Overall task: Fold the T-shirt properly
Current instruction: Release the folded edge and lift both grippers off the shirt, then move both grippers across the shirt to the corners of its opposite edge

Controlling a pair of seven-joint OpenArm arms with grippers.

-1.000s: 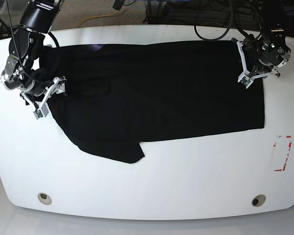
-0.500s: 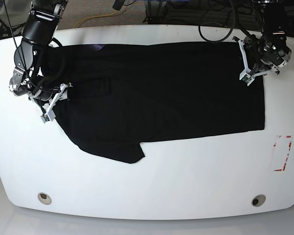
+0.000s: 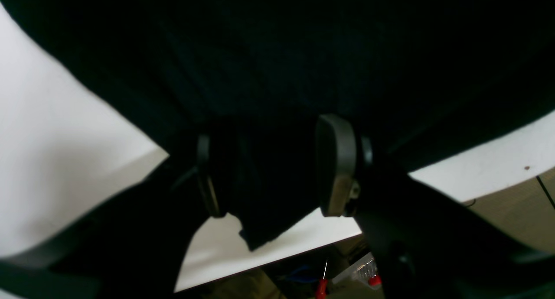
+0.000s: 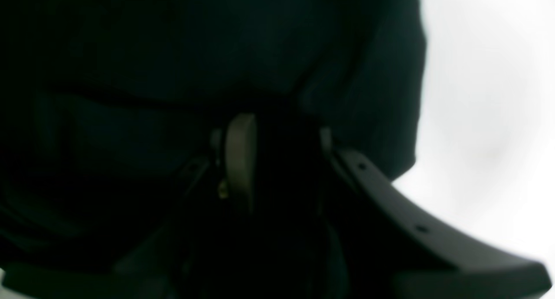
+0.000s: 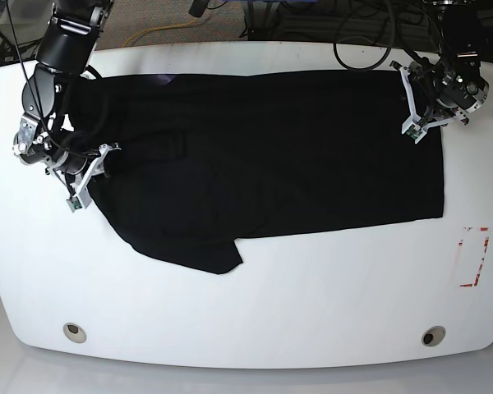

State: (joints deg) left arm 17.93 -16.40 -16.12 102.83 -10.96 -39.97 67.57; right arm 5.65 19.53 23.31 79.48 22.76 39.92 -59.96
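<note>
T-shirt (image 5: pixel 263 164) lies spread on white bench (image 5: pixel 255 312), plain black side up, no print in sight. It runs across the far half of the bench, hem edge toward base view's right, one sleeve poking toward the near edge at lower left. No fold made yet.

Left pincer (image 5: pixel 417 123) (base view's right): sits at the shirt's far-right corner. Wrist view shows black cloth bunched betw. the two pads (image 3: pixel 336 164), a tag of fabric hanging out below them. Jaws about half closed and pinching that corner. Gap unchanged over the last sec; arm has shifted only slightly vs 1 s ago.

Right pincer (image 5: pixel 86 185) (base view's left): at the shirt's left edge, near shoulder/sleeve. 1 s ago jaws were splayed wide over the edge; since then the arm has lowered a little and jaws are narrowing fast. Wrist view is dark and blurred: cloth fills the space betw. the pads (image 4: pixel 240 160), but can't tell if the pinch is complete.

Meaning for task, my read: one corner already secured, second grasp being made now. Both ends of the same long edge would then be held, which is the setup for lifting and carrying that edge over for the first fold. Risk: right side may catch only the top layer, or too little cloth.
</note>
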